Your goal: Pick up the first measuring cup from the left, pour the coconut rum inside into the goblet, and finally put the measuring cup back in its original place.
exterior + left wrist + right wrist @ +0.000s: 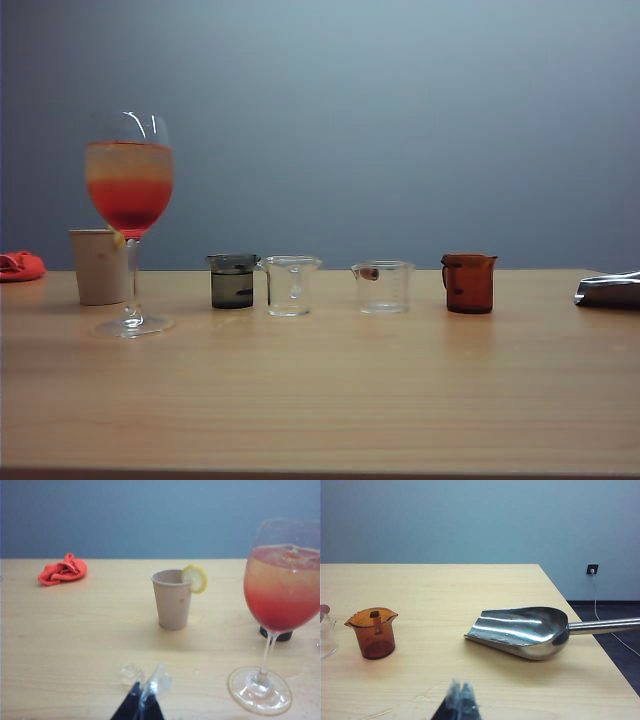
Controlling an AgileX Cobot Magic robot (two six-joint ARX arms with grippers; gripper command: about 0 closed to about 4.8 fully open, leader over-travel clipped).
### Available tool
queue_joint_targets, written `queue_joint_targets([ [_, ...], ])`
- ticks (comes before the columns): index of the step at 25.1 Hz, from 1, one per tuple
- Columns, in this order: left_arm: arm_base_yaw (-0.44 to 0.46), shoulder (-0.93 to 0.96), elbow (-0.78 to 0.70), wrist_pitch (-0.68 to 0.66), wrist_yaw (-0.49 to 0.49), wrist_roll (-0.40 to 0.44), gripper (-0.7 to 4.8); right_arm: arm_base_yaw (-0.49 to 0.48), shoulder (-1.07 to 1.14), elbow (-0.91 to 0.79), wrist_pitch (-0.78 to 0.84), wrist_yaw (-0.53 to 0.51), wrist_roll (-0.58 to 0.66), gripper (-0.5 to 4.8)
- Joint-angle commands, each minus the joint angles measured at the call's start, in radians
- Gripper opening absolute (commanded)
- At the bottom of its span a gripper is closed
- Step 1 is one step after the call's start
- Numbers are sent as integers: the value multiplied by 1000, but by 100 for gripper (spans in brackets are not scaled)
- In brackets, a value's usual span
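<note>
The measuring cup (233,281), small, smoky dark grey, stands first from the left in a row of cups, upright on the table. The coconut rum (232,292) shows only as a faint darker band low inside it. Left of it stands the goblet (129,190), tall, with a layered red-orange drink; it also fills one side of the left wrist view (282,595), with a dark cup base (276,635) just behind its stem. My left gripper (145,682) is shut and empty, short of the goblet's foot. My right gripper (461,690) is shut and empty, away from the cups. Neither arm shows in the exterior view.
A beige paper cup (99,265) with a lemon slice (195,578) stands behind the goblet. A red cloth (63,570) lies at far left. Two clear measuring cups (291,285) (383,287) and an amber one (373,632) continue the row. A steel scoop (525,630) lies by the table's right edge.
</note>
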Motion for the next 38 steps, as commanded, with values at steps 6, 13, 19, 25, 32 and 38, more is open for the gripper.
queue_joint_targets([
  [6, 0, 0, 2, 22, 0, -4, -5, 0, 1, 0, 22, -2, 5, -1],
  [13, 0, 1, 96, -51, -47, -118, -5, 1, 2, 119, 2, -51, 5, -2],
  [19, 0, 7, 214, -105, -45, -121, -5, 1, 52, 243, -10, -50, 5, -2],
  [25, 0, 95, 343, -124, -45, -125, -5, 2, 206, 391, 9, -58, 5, -3],
  [32, 0, 280, 482, -128, 30, -142, -5, 64, 441, 530, 123, -129, 4, -3],
  [38, -2, 433, 573, -130, 144, -199, -5, 339, 642, 563, 286, 29, 3, -4],
])
